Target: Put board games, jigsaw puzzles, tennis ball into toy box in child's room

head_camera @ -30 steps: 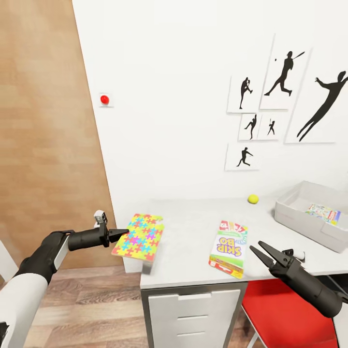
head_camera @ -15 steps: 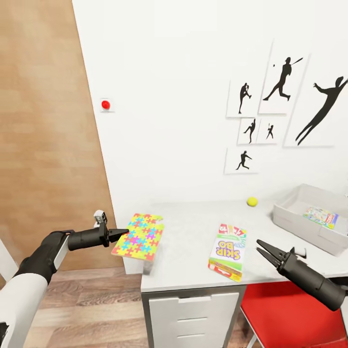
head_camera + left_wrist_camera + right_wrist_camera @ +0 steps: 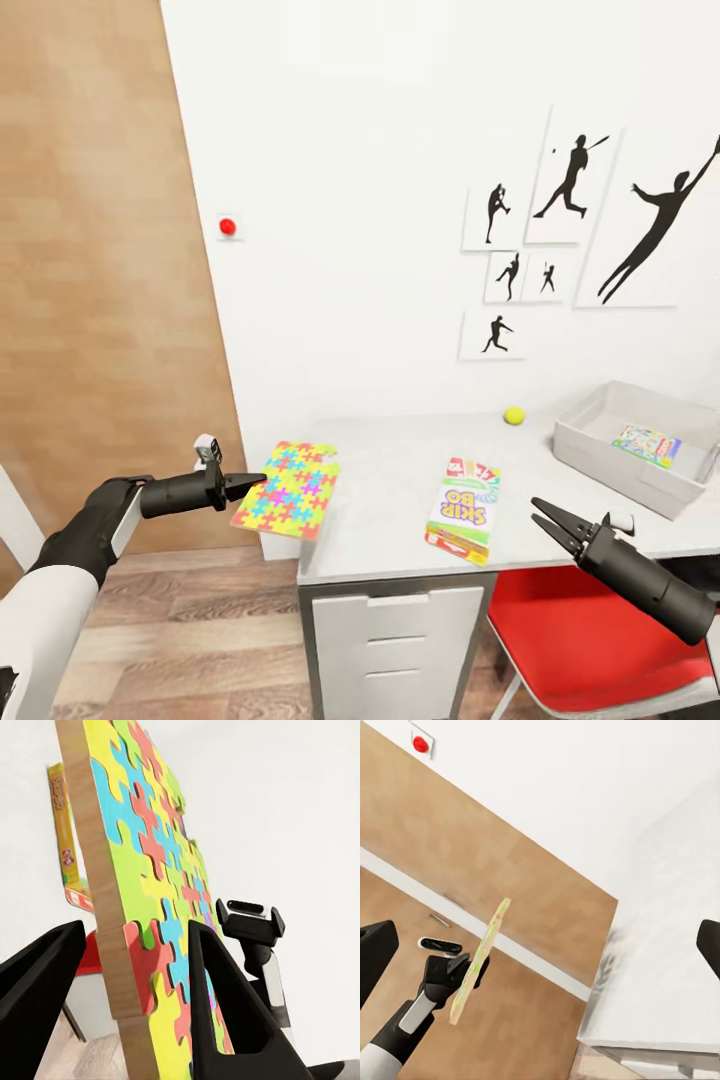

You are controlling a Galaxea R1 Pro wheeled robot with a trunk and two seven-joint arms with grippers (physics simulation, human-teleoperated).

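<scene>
Pinching jigsaw puzzle [image 3: 288, 489] past table [image 3: 390, 520] edge, left tool [image 3: 254, 483], right tool [image 3: 549, 517] spread.

Both arms raised forward, left gripper clamped on a puzzle, right gripper spread and empty

The left arm [image 3: 95, 525] bends at the elbow and reaches level toward the table's left end, its left gripper [image 3: 250, 484] pinching the near edge of the jigsaw puzzle [image 3: 288, 490], one finger on each face. The right arm [image 3: 650, 587] slants up toward the table's front edge, the right gripper [image 3: 545, 517] with fingers parted, holding nothing
</scene>
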